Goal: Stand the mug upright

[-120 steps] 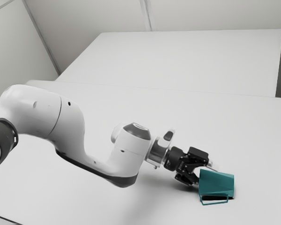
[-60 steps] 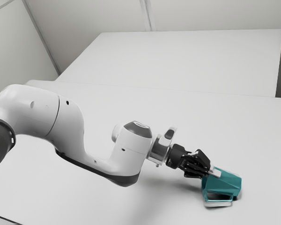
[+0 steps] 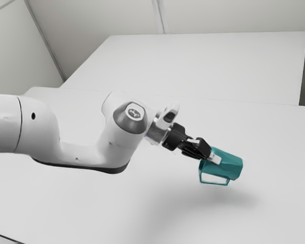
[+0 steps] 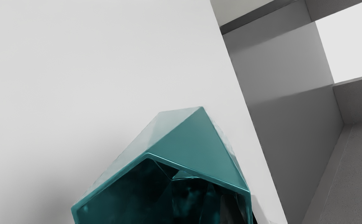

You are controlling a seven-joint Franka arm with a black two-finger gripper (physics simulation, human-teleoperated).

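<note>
Below the mug, a broad pale bench (image 3: 274, 137), with a soft shadow (image 3: 218, 197) on it. From the mug toward the exterior view's left, the white arm (image 3: 86, 155). Well above the bench, the teal, faceted mug (image 3: 229, 164), tipped far over and not upright, mouth toward the gripper, base slanting down and away. At the mug's mouth end, the gripper (image 3: 212, 157), closed on the mug's wall, one finger inside and one outside. Along the mug's side nearest the exterior view's bottom, the open-framed handle (image 3: 214, 183), free of any grip. Last, the mug's thin rim (image 4: 198, 172). Probably light and stiff, with smooth faces apt to slip or pivot in so narrow a pinch; perhaps brittle if knocked. Best held by the flat wall close to the rim, with the pads square to it. To stand upright, needs turning base down, then lowering gently until seated, and only then letting go.
</note>
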